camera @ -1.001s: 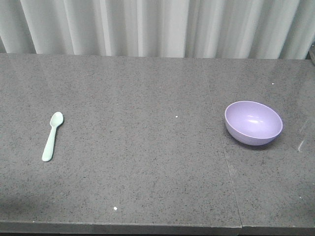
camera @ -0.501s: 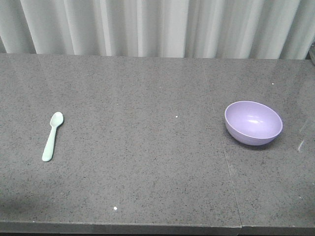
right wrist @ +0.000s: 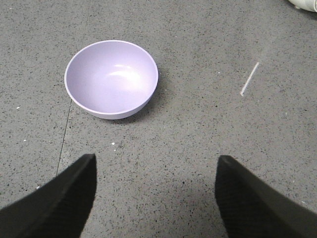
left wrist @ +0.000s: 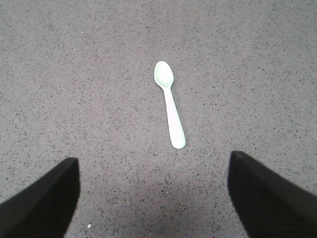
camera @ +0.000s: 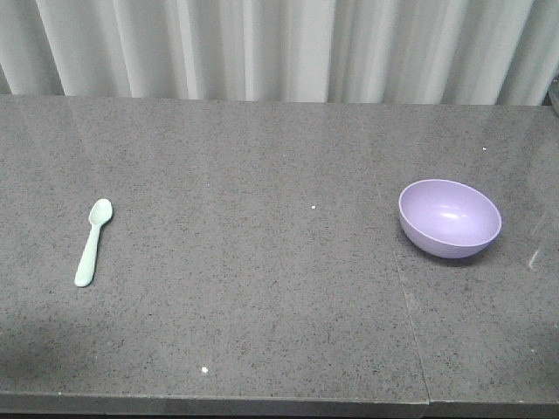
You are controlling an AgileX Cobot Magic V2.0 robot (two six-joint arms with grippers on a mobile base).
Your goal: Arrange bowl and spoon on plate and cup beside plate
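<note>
A pale mint-green spoon [camera: 93,242] lies on the grey table at the left, its bowl end pointing away; in the left wrist view the spoon [left wrist: 169,103] sits ahead of my left gripper [left wrist: 154,161], which is open and holds nothing. The lavender bowl [camera: 450,217] stands upright at the right. In the right wrist view the bowl [right wrist: 112,78] is ahead and left of my right gripper [right wrist: 155,158], open and holding nothing. The plate and the cup are out of view. Neither gripper shows in the front view.
The speckled grey table [camera: 262,262] has a seam line [camera: 406,305] running front to back, left of the bowl. Pale curtains [camera: 279,48] hang behind the far edge. A white object's edge [right wrist: 306,4] shows at the top right of the right wrist view.
</note>
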